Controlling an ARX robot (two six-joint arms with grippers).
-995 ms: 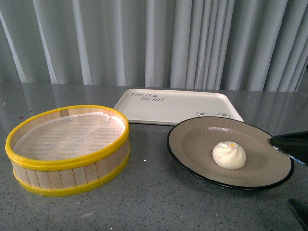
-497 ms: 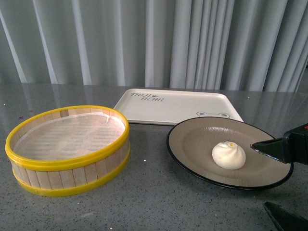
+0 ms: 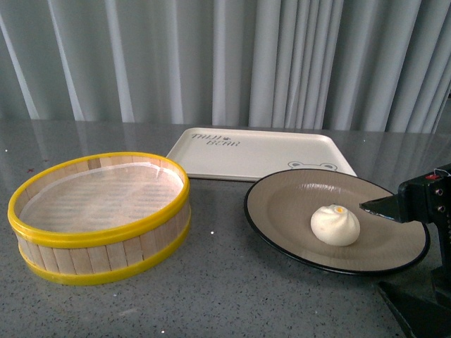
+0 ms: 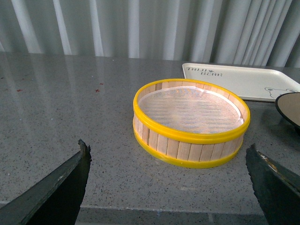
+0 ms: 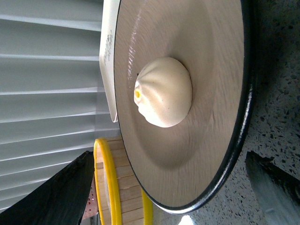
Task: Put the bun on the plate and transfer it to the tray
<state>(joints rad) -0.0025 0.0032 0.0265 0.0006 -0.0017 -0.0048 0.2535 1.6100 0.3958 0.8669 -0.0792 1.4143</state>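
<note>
The cream-white bun (image 3: 335,224) sits at the centre of the brown plate (image 3: 289,204), which rests on the table. My right gripper (image 3: 370,246) is open at the plate's right side. Its upper finger reaches over the plate and ends just right of the bun. Its lower finger is off the plate's near right rim. In the right wrist view the bun (image 5: 164,91) and plate (image 5: 211,65) fill the frame, and the gripper (image 5: 168,154) spans the plate's rim. The tray (image 3: 261,151) lies behind the plate. My left gripper (image 4: 167,144) hangs open over bare table, holding nothing.
A yellow-rimmed wooden steamer basket (image 3: 99,218) stands left of the plate, lined with white paper. In the left wrist view, the basket (image 4: 190,122) stands ahead, with the tray (image 4: 243,79) and the plate's edge (image 4: 290,105) beyond. Grey curtains hang behind the grey speckled table.
My right gripper has moved in from the right edge, its upper finger now over the plate close to the bun. The bun, plate and basket have not moved.
</note>
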